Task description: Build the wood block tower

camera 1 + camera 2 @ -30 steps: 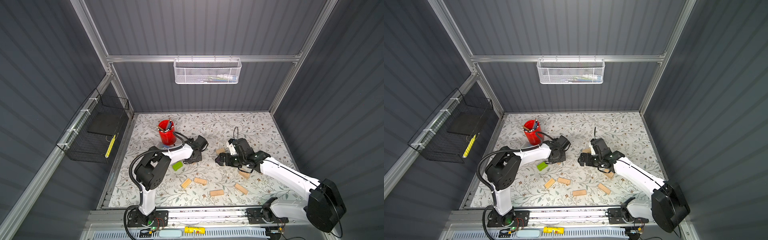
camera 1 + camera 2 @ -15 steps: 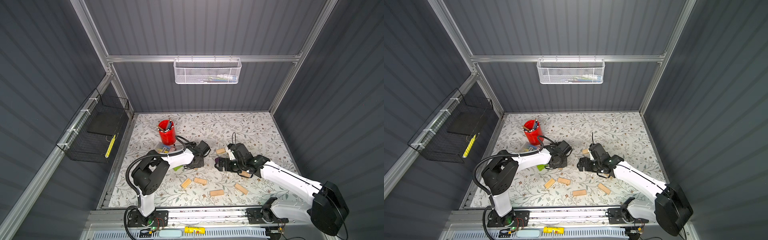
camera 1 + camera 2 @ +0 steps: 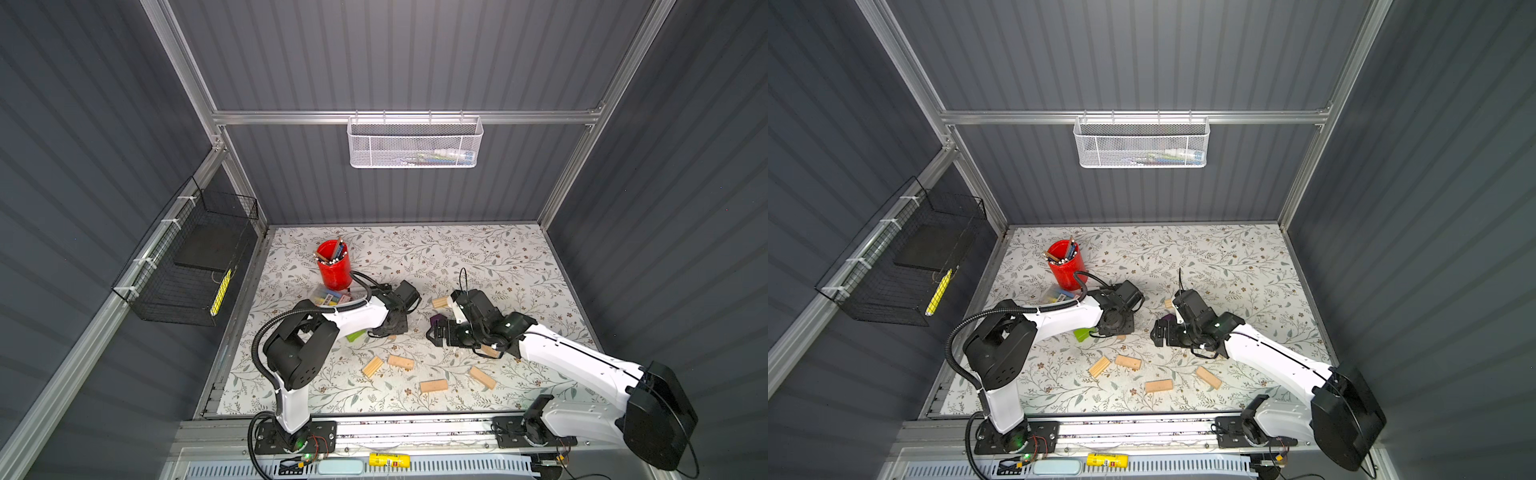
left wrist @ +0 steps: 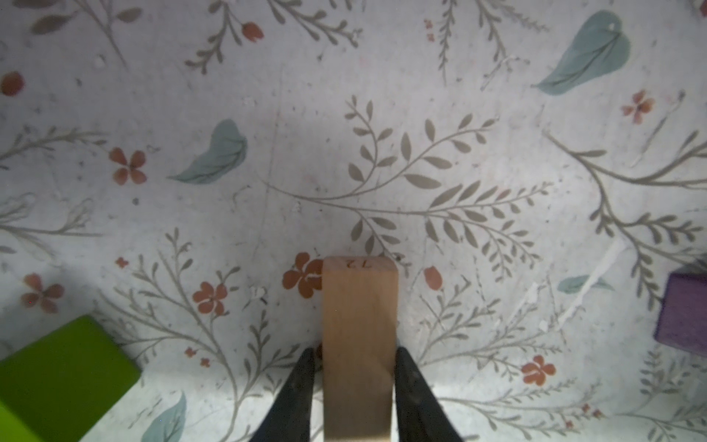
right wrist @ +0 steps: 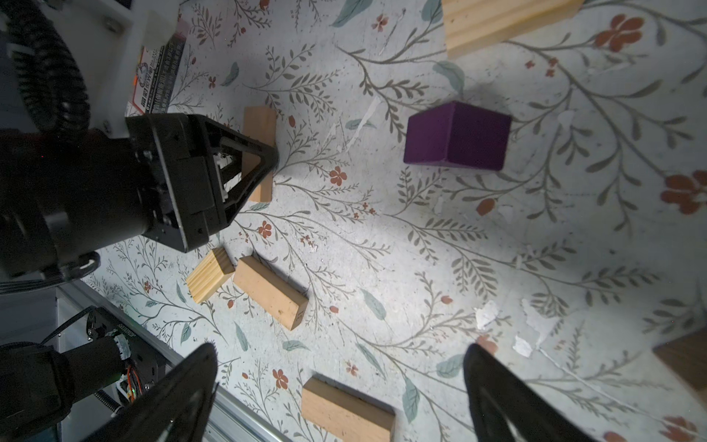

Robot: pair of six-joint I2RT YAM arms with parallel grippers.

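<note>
L pincer (image 4: 355,354) moved, brick (image 4: 359,306) mark "72" wrist-only

**Tan, purple and lime over a floral print**

The mat (image 3: 457,257) is off-white, printed with grey-green sprigs, teal leaves and rust-red flowers — scuffed white in spots. The wood blocks (image 3: 433,385) are pale tan. The grooved block (image 3: 372,367) near the front edge is striped lengthwise, and the marked block (image 4: 359,306) carries small dark figures on its end. The purple block (image 5: 457,136) is deep and matt, the green block (image 4: 57,379) a bright lime. The cup (image 3: 334,272) is glossy red. The arms (image 3: 357,318) are white with black joints. The walls (image 3: 415,62) are dark grey and ribbed — the mesh basket (image 3: 415,145) white, the wire basket (image 3: 174,303) black.
</note>
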